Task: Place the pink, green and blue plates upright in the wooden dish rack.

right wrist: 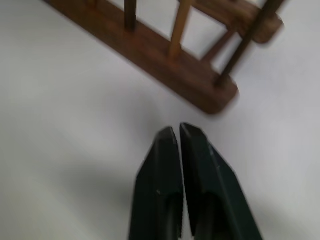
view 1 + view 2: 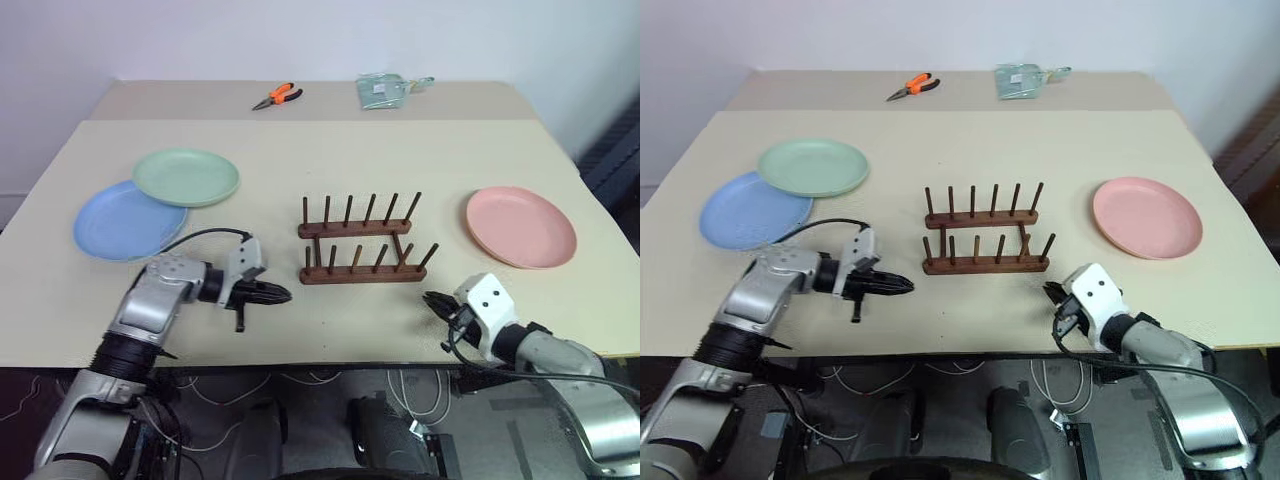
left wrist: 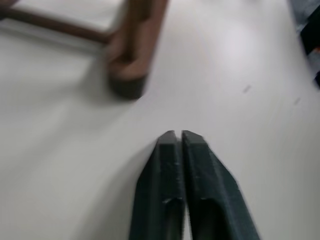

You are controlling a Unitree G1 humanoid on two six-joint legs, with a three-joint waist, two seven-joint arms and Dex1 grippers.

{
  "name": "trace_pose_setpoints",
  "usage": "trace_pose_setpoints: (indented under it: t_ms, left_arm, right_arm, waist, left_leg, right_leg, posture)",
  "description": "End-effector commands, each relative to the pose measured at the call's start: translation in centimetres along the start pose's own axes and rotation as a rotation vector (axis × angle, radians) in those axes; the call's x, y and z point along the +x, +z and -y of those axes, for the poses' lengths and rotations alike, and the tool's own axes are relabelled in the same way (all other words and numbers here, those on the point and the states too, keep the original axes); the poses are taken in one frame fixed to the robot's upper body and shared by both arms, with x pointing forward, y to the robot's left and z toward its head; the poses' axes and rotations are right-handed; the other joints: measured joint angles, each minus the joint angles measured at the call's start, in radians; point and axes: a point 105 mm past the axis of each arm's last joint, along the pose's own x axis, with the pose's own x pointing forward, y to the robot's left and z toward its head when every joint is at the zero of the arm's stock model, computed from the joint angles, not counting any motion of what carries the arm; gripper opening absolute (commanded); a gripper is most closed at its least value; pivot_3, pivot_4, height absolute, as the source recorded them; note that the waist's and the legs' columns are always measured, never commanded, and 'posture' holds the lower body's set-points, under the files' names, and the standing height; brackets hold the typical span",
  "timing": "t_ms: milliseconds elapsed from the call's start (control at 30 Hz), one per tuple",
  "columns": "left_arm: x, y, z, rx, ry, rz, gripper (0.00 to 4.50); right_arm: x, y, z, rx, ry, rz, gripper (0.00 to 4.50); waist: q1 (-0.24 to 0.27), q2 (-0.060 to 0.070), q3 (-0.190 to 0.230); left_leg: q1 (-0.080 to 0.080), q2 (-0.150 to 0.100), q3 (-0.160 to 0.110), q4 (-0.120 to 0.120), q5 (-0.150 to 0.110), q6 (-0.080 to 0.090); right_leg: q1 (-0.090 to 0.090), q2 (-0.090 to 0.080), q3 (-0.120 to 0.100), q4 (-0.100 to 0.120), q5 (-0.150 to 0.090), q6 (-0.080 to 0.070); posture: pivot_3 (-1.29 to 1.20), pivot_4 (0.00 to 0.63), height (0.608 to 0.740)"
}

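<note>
The dark wooden dish rack (image 2: 360,245) stands empty in the middle of the table. The pink plate (image 2: 520,226) lies flat to its right. At the left the green plate (image 2: 186,177) overlaps the edge of the blue plate (image 2: 125,221). My left gripper (image 2: 283,294) is shut on nothing, low over the table just left of the rack's near rail (image 3: 131,70), pointing at it. My right gripper (image 2: 433,300) is shut and empty too, near the front edge, just right of the rack's near corner (image 1: 215,97).
Orange-handled pliers (image 2: 277,96) and a clear bag (image 2: 385,90) lie on the far part of the table. The table's front edge (image 2: 330,362) runs close under both grippers. Cables hang below it.
</note>
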Motion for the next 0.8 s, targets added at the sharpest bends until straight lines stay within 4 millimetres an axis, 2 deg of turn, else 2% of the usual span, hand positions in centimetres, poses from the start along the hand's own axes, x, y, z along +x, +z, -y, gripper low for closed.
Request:
trace_pose_setpoints:
  t_ms: [33,100,200,433,600,767,800]
  left_arm:
    - [1.4,-0.4,-0.2,-0.019,0.04,-0.012,0.4]
    - [2.4,-0.2,-0.8,-0.018,0.082,0.013,0.4]
    - [3.8,-0.1,-2.8,-0.036,0.19,0.035,0.4]
    - [5.5,0.3,-5.3,-0.014,0.269,0.052,0.4]
    - [5.5,0.6,-7.2,-0.016,0.323,0.055,0.4]
    - [5.5,0.3,-6.9,-0.013,0.287,0.066,0.4]
    - [5.4,0.2,-6.6,-0.011,0.274,0.066,0.33]
  right_arm:
    - [1.0,-0.2,0.1,-0.004,-0.024,-0.01,0.0]
    - [2.2,-0.2,0.4,0.009,-0.048,-0.01,0.0]
    - [3.9,-0.2,1.6,0.024,-0.114,-0.012,0.0]
    - [5.7,0.5,4.0,0.051,-0.185,0.01,0.0]
    - [6.0,1.2,5.1,0.05,-0.211,0.03,0.0]
    - [4.9,1.4,5.4,0.019,-0.21,0.037,0.0]
    - [4.2,1.5,5.5,0.006,-0.205,0.037,0.51]
  waist:
    - [0.0,0.0,0.0]
    - [-0.001,0.0,0.0]
    - [-0.002,0.0,0.0]
    - [-0.002,0.0,-0.002]
    - [-0.004,0.0,-0.002]
    - [-0.006,0.001,-0.002]
    - [-0.006,0.001,-0.002]
  left_leg:
    - [0.0,0.0,0.0,0.0,0.0,0.0]
    - [0.0,0.0,0.0,0.0,0.0,0.0]
    - [0.001,0.0,0.0,0.003,0.0,0.0]
    - [0.002,-0.001,-0.002,0.007,0.0,0.0]
    - [0.002,-0.001,-0.002,0.007,0.0,0.0]
    - [0.002,-0.001,-0.002,0.007,0.0,0.001]
    - [0.002,-0.001,-0.002,0.007,-0.001,0.001]
  right_leg:
    - [0.0,0.0,0.0,0.0,0.0,0.0]
    - [0.0,0.0,0.0,0.0,0.0,0.0]
    - [0.002,0.0,0.0,0.001,0.0,0.0]
    - [0.006,0.001,-0.001,0.001,0.001,0.0]
    - [0.006,0.001,-0.001,0.002,0.001,0.001]
    - [0.006,0.001,0.0,0.001,0.001,0.001]
    - [0.006,0.001,0.0,0.001,0.001,0.001]
  posture:
    - [0.0,0.15,0.732]
    - [0.0,0.15,0.732]
    - [0.0,0.15,0.732]
    - [0.0,0.15,0.732]
    - [0.0,0.15,0.732]
    - [0.0,0.15,0.732]
    - [0.0,0.15,0.732]
